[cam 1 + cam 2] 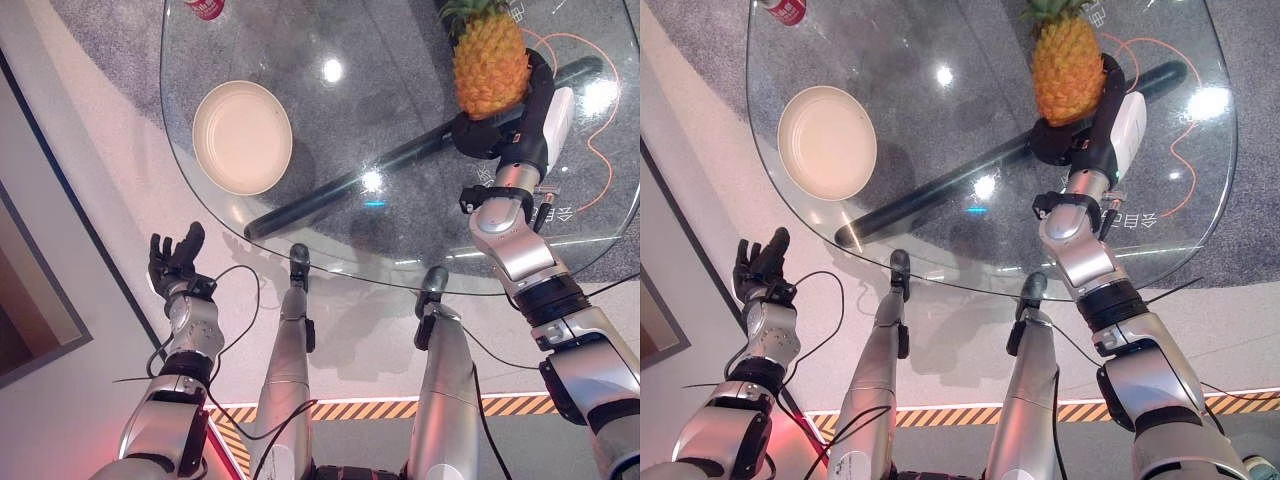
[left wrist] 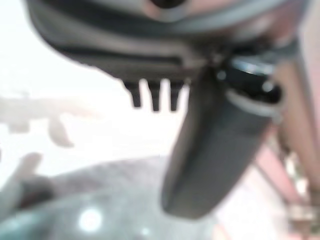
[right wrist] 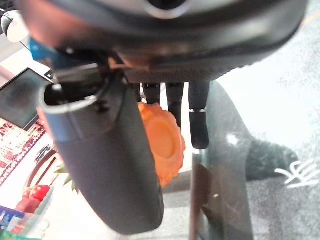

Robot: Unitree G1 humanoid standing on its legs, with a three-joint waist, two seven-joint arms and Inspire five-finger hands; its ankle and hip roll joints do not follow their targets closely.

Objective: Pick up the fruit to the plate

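Pineapple (image 1: 489,62), orange, knobbly, likely heavy and stiff, sat clamped low in the right robot hand (image 1: 500,135) above the glass worktop (image 1: 400,200), left robot hand (image 1: 172,258) relaxed apart.

head pair: i look steeply down from my head at the glass table (image 1: 400,130), my arms coming in from below.
shared ground: both eyes show the plate (image 1: 242,137), the pineapple (image 1: 1067,70) and my two hands, from places slightly apart.
left wrist: very close, facing along my left hand (image 2: 210,145) toward the table's edge.
right wrist: very close, along my right hand (image 3: 115,165), the pineapple's base just past it.
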